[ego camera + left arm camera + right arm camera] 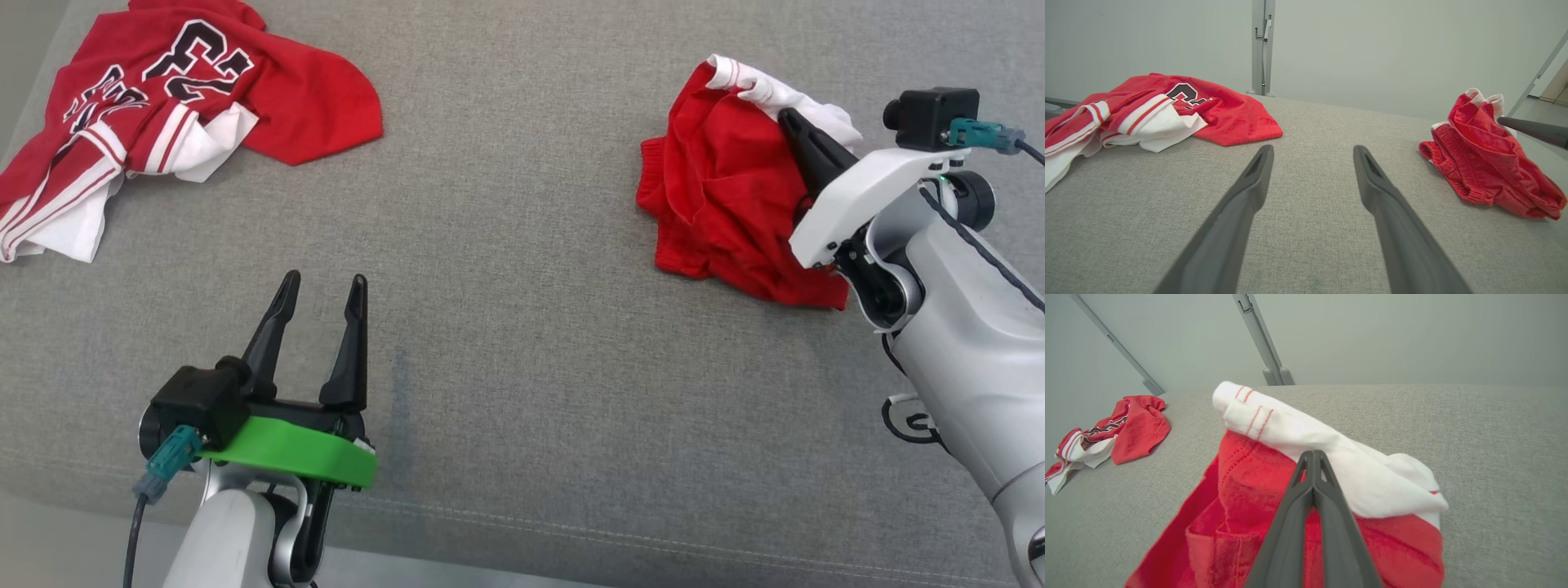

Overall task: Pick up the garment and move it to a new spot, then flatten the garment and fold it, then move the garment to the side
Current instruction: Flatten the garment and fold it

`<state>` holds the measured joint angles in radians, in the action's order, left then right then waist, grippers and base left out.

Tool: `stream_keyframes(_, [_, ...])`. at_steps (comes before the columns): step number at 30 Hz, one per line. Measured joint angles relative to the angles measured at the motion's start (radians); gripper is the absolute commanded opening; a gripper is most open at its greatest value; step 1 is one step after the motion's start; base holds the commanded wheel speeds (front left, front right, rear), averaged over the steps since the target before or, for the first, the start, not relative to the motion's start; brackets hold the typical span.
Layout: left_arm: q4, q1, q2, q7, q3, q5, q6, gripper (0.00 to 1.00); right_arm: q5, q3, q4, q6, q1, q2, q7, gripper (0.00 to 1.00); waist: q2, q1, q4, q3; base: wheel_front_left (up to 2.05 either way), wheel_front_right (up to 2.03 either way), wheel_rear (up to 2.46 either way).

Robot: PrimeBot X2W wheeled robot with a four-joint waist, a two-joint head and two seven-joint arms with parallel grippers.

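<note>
Clearly the right gripper (pixel 786 116) has its jaws pressed together on the red-and-white garment (pixel 718 188), bunched at two o'clock on the grey cushion (pixel 522 245) (a numbered jersey (pixel 204 90) lies at ten o'clock). The left gripper (pixel 324 282), at seven o'clock, hovers with jaws spread, holding nothing.
</note>
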<state>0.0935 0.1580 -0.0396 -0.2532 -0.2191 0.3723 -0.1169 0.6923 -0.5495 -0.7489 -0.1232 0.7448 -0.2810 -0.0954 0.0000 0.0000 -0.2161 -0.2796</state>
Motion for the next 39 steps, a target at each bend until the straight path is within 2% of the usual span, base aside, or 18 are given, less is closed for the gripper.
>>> stream_keyframes(7, [0.001,0.018,0.000,0.000,-0.010,0.030,0.000,1.00,-0.015,-0.028,-0.035,0.000,0.052,0.010,0.031,0.00,0.0000,0.0000,-0.046,-0.034,0.00,0.00,0.00])
stream_keyframes(14, [0.004,0.029,0.000,0.000,-0.003,0.032,0.002,1.00,-0.013,-0.067,-0.077,0.000,0.054,0.063,0.053,0.00,0.0000,0.0000,-0.080,-0.060,0.00,0.00,0.00])
stream_keyframes(25, [0.020,0.032,0.002,0.000,0.023,0.027,0.009,1.00,-0.005,-0.098,-0.086,0.000,0.075,0.083,0.006,0.00,0.0000,0.0000,-0.067,-0.048,0.00,0.00,0.00])
stream_keyframes(26, [0.022,0.032,0.002,0.000,0.025,0.027,0.009,1.00,-0.002,-0.099,-0.086,0.000,0.074,0.083,0.000,0.04,0.0000,0.0000,-0.063,-0.043,0.00,0.00,0.00])
stream_keyframes(28, [0.025,0.032,0.002,0.000,0.031,0.019,0.009,1.00,0.006,-0.105,-0.081,0.000,0.069,0.083,-0.018,0.19,0.0000,0.0000,-0.054,-0.031,0.00,0.00,0.00])
stream_keyframes(30, [0.029,0.032,0.002,0.000,0.041,0.014,0.009,1.00,0.006,-0.112,-0.076,0.000,0.061,0.082,-0.038,0.45,0.0000,0.0000,-0.043,-0.017,0.00,0.00,0.00])
stream_keyframes(32, [0.034,0.032,0.002,0.000,0.053,-0.010,0.009,1.00,0.010,-0.116,-0.064,0.000,0.048,0.083,-0.056,1.00,0.0000,0.0000,-0.031,-0.002,0.00,0.00,0.00])
stream_keyframes(39, [0.053,0.027,0.002,0.000,0.077,-0.033,0.008,1.00,0.041,-0.127,-0.037,0.000,-0.012,0.082,-0.109,1.00,0.0000,0.0000,0.027,0.056,0.00,0.00,0.00])
